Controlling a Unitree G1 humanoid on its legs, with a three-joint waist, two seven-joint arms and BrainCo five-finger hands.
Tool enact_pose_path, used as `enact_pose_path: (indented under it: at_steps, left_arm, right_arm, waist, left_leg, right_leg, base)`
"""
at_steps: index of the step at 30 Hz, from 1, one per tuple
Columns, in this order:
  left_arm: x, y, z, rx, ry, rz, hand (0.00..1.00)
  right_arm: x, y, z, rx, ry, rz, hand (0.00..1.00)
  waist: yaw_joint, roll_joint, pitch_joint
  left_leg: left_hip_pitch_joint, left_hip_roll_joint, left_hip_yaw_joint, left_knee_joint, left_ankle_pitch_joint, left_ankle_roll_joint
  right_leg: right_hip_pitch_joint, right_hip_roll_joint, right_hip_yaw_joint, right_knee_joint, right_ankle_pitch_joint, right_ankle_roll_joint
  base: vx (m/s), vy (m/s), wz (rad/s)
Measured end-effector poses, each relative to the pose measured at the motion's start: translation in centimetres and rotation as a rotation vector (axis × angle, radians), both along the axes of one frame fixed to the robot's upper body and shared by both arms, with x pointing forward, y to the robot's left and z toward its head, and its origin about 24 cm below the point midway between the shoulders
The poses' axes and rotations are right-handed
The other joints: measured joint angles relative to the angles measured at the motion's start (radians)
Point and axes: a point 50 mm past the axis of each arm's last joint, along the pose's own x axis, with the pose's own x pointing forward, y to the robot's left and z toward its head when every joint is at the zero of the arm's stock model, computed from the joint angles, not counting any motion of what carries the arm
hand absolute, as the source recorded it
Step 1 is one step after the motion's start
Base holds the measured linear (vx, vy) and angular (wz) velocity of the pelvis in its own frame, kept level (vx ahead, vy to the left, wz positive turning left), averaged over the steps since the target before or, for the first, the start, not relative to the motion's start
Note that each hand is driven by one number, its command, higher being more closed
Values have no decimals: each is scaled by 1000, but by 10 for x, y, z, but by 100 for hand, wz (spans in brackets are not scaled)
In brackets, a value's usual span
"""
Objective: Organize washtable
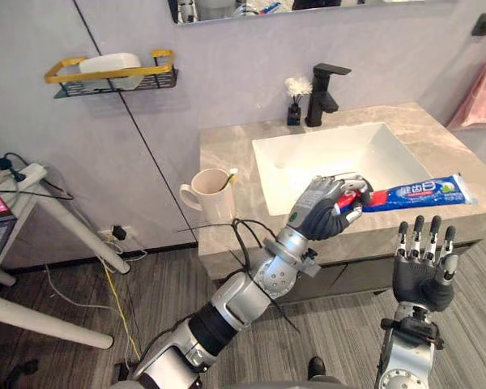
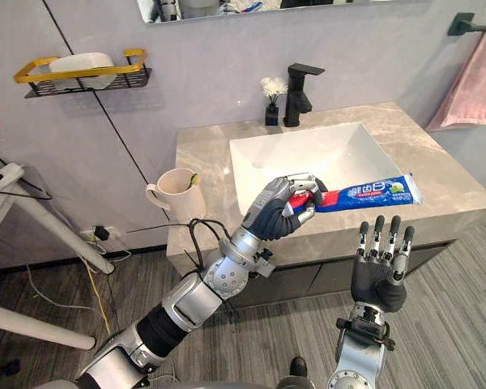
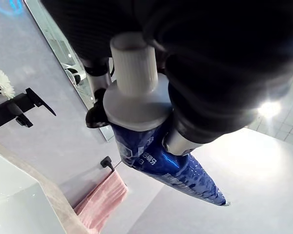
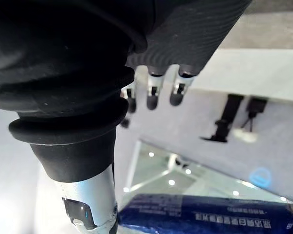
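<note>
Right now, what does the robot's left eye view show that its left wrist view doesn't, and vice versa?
Left eye view: the cup beside the basin, the wall shelf and the open right hand. Left wrist view: the tube's white ribbed cap, seen close. Both: the left hand shut round the blue toothpaste tube, the black tap and the pink towel.

Bright, even light fills both head views: the white sink (image 1: 340, 162) glows palest, and shadows on the tabletop (image 1: 227, 146) are soft and faint. From the left wrist a ceiling lamp (image 3: 269, 109) flares into glare (its halo spreads over the ceiling), leaving the left hand (image 3: 224, 58) almost black and a sheen on the toothpaste tube (image 3: 156, 163). Small spot lights glint in the mirror (image 4: 161, 170)
</note>
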Motion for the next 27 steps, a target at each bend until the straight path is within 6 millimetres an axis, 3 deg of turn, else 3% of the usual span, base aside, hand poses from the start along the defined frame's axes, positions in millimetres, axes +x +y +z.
enact_pose_path:
  at_steps: [5,15,26,27]
  left_arm:
    - [-7,-7,-3,18,2,-40,100]
    - [-3,-10,-19,70,67,-52,100]
    - [-4,-12,-23,79,81,-60,100]
    - [-4,-12,-23,76,85,-62,100]
  right_arm:
    - [5,7,1,25,10,27,0]
    - [21,27,21,52,-81,105,0]
    - [22,31,25,48,-71,138,0]
    - [22,31,26,39,-73,135,100]
  waist:
    - [9,-4,-15]
    - [20,-51,-26]
    - [20,-54,-27]
    - [19,-56,-28]
  left_leg:
    - [1,-1,-1,2,3,-1]
    - [1,-2,-12,2,3,0]
    - [2,-2,-8,2,3,0]
    - [3,-2,-7,2,3,0]
  right_leg:
    - [0,0,-2,-1,1,1]
    - [14,-2,-19,-5,0,1]
    - [12,-2,-15,-5,0,1]
    - [12,-1,-13,-5,0,1]
  base:
    - [0,0,0]
    - [-7,1,4]
    - [0,0,0]
    - [0,0,0]
